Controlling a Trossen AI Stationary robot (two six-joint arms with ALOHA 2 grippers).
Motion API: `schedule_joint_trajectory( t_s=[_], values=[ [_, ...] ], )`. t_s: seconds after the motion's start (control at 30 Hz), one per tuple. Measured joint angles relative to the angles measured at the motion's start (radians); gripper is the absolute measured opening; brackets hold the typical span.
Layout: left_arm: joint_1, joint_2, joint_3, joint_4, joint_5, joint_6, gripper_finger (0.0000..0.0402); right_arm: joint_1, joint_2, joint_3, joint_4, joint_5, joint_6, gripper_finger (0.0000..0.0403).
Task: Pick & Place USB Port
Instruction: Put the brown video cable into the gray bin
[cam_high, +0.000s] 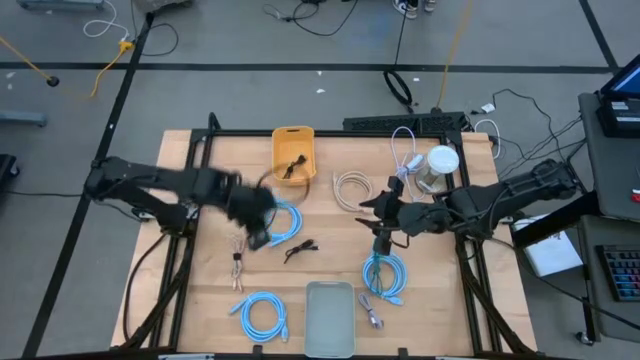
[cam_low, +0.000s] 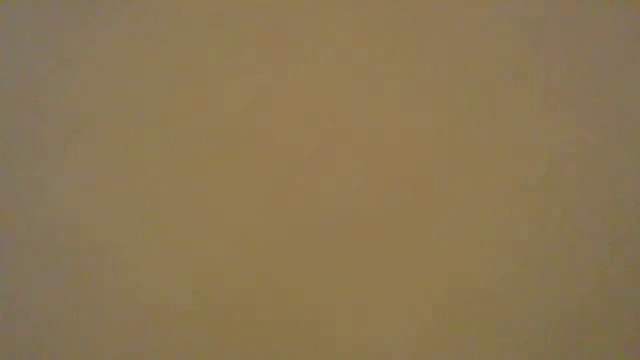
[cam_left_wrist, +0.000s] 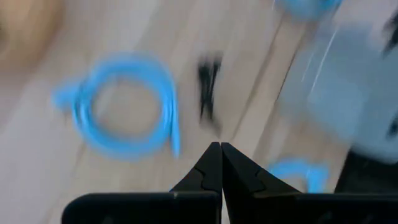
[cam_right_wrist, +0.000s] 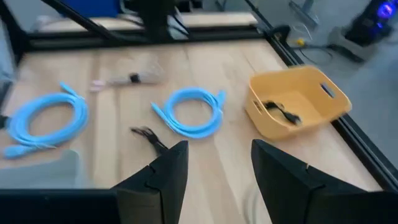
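Note:
A small black cable lies loose on the table's middle; it also shows in the left wrist view as the black cable and in the right wrist view as the black cable. Another black cable lies inside the yellow bin. My left gripper hovers just left of the loose cable, shut, with nothing between its fingers. My right gripper hovers right of centre, open, pointing toward the table's left. The low view shows only a blank tan surface.
Blue coiled cables lie near the centre, at the near left and under the right arm. There is also a white coil, a grey tray at the near edge, a white cup and a small grey-white bundled cable.

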Motion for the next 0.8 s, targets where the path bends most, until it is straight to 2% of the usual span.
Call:
schedule_joint_trajectory(
  t_s=[0.1, 0.23, 0.37, 0.43, 0.5, 0.6, 0.67, 0.73, 0.8],
  values=[
    [-0.120, 0.003, -0.112, -0.057, -0.092, -0.137, 0.0001, -0.031, 0.000, 0.000, -0.037, 0.000, 0.014, 0.0169],
    [-0.251, -0.006, -0.245, -0.039, -0.257, -0.388, 0.0001, -0.075, 0.000, 0.000, -0.055, -0.001, 0.052, 0.0169],
    [-0.322, -0.018, -0.338, 0.135, -0.450, -0.665, 0.0005, -0.139, -0.001, -0.063, -0.014, -0.003, 0.127, 0.0169],
    [-0.342, -0.030, -0.376, 0.272, -0.541, -0.739, 0.0004, -0.176, 0.000, -0.134, 0.017, -0.009, 0.172, 0.0169],
    [-0.347, -0.041, -0.403, 0.403, -0.620, -0.757, 0.0002, -0.222, 0.000, -0.231, 0.097, -0.061, 0.206, 0.0169],
    [-0.334, -0.057, -0.408, 0.501, -0.701, -0.727, 0.0006, -0.301, 0.009, -0.403, 0.329, -0.301, 0.152, 0.0169],
    [-0.315, -0.060, -0.408, 0.520, -0.695, -0.688, 0.0011, -0.327, 0.020, -0.476, 0.404, -0.417, 0.072, 0.0169],
    [-0.296, -0.066, -0.408, 0.529, -0.661, -0.655, 0.0015, -0.327, 0.021, -0.507, 0.384, -0.422, -0.006, 0.0169],
    [-0.285, -0.073, -0.408, 0.535, -0.639, -0.626, 0.0014, -0.324, 0.022, -0.516, 0.348, -0.385, -0.102, 0.0169]
  ],
)
